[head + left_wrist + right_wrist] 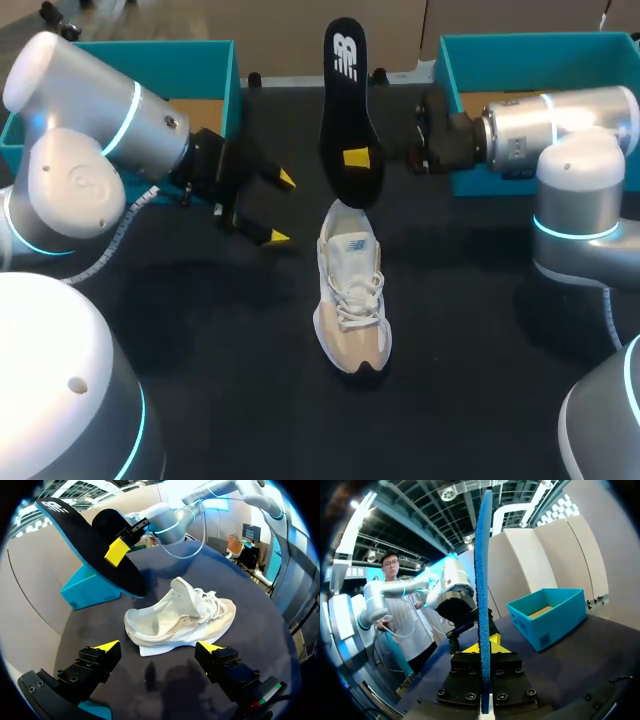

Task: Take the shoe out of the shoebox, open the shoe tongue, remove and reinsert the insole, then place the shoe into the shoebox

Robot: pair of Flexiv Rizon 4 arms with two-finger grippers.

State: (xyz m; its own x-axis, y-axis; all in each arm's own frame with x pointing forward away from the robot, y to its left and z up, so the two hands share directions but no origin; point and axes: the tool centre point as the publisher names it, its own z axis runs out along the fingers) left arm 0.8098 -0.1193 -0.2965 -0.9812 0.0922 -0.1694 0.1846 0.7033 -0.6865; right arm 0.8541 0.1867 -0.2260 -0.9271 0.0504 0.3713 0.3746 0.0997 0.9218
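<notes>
One dark table [200, 330] carries the scene, with the white and beige shoe [352, 300] standing on its sole near the middle, toe towards the robot and heel opening away.

Left of the shoe, the left arm [90, 150] comes in. Right of the shoe and further back, the right arm [560, 130] reaches across.

Two open teal boxes stand beyond the shoe at the far edge. One box [205, 60] is off to the shoe's left behind the left arm. The other box [520, 55] is off to its right behind the right arm. The shoe is in neither; it rests on the bare table between them.

Above and behind the shoe's heel hangs the black insole [348, 120], steeply tilted, blue along its edge, its lower end close over the heel opening. From the left wrist it looks clear of the shoe.

The right gripper [360, 160] is clamped on the insole's lower half. In the right wrist view the insole stands edge-on, pinched between the two fingers.

The left gripper [282, 208] sits just left of the shoe's heel with its yellow-tipped fingers [107, 646] spread wide, grasping nothing. From its wrist, the shoe lies ahead of them, untouched.
</notes>
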